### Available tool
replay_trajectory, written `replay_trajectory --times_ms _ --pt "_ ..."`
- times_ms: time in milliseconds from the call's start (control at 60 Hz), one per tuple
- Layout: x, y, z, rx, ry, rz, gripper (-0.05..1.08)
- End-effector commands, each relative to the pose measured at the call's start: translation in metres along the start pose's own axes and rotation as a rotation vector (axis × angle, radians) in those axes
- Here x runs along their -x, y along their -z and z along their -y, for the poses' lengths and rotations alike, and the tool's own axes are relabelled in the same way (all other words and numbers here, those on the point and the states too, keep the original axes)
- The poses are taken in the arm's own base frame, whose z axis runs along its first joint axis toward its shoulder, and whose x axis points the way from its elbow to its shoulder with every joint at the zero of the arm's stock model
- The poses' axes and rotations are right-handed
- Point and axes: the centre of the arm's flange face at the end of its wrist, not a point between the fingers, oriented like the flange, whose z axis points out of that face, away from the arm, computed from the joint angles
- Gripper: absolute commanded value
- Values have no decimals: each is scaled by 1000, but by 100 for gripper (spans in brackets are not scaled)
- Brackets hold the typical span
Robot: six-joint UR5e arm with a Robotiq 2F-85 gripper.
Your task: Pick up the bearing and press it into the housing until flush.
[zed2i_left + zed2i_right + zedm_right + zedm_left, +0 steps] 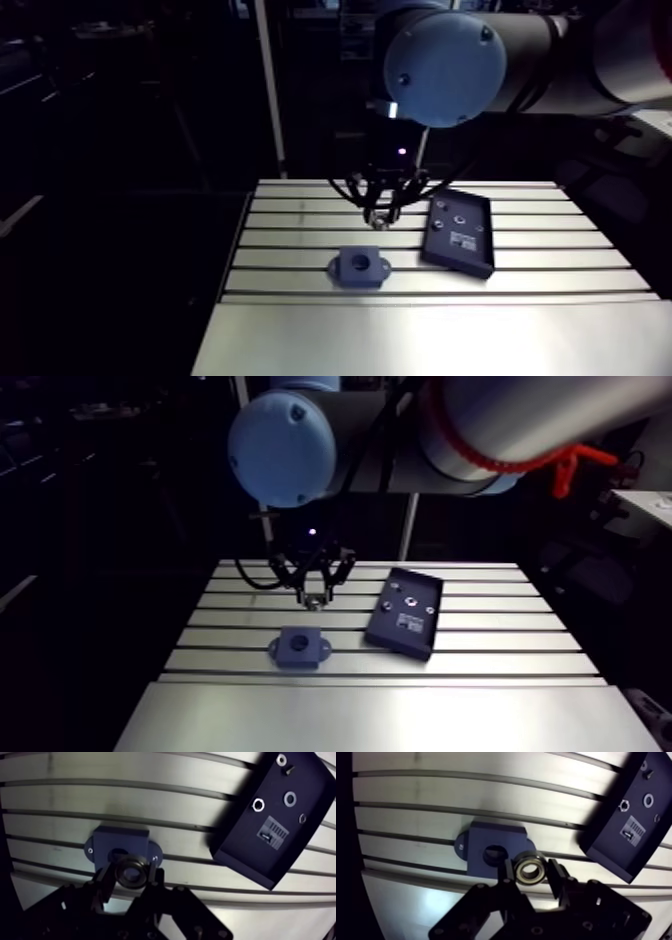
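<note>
From the wrist: gripper point(529, 875) pinches bearing point(528, 868).

The hand point(377, 217) hangs from the wrist over the slotted aluminium tabletop point(300, 226), its fingertips clear of the surface. The bearing point(377, 214) shows only as a small bright spot between the fingertips. The housing point(358, 266), a dark blue block with a round bore in its upper face, lies flat on the tabletop nearer the camera than the hand and apart from it. A dark rectangular tray point(478, 252) lies at an angle to the slots, right of the housing. It carries small parts and a pale label point(462, 238).
</note>
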Motion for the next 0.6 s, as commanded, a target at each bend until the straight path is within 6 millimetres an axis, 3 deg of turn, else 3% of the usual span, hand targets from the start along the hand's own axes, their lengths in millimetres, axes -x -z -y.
replay_trajectory --times_ms 17,600 --pt "5 -15 11 0 3 19 68" --pt "10 -36 30 2 28 11 68"
